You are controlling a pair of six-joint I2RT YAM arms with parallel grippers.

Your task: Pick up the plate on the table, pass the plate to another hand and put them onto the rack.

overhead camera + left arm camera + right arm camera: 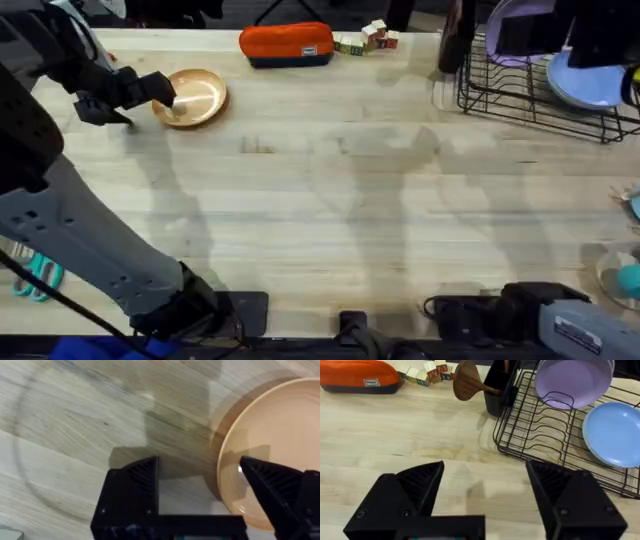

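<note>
My left hand (200, 485) is spread wide at the plate (194, 97), fingers apart, nothing clamped yet. Left wrist view: 1 finger (272, 482) sits over the plate's inside face, just past the rim; the other finger (135, 477) is out over bare counter (330, 200). So the near rim lies between the 2 fingers, a straddle of the edge. Contact: cannot tell whether either finger touches.

The plate lies flat on the counter, far-left part, orange, round, so no long axis to line up with. From my left hand it lies toward the middle of the counter. In the overhead view my left hand (130, 95) meets it at the edge nearest the counter's left side.

My right hand (485, 490) hangs open over bare wood, fingers well apart, holding nothing, well away from the plate. The left is plainly the nearer hand.

The rack (540, 85) stands at the far-right corner, well apart from the plate. It holds a purple plate (572, 380) and a light blue plate (612, 432); empty slots show between the wires beside them.

Room: open wood across the middle for the hand-over. An orange pouch (287, 44) lies just beyond the plate, near but apart. My judgement: closing on the rim comes next, and a shallow glossy edge may slip.
</note>
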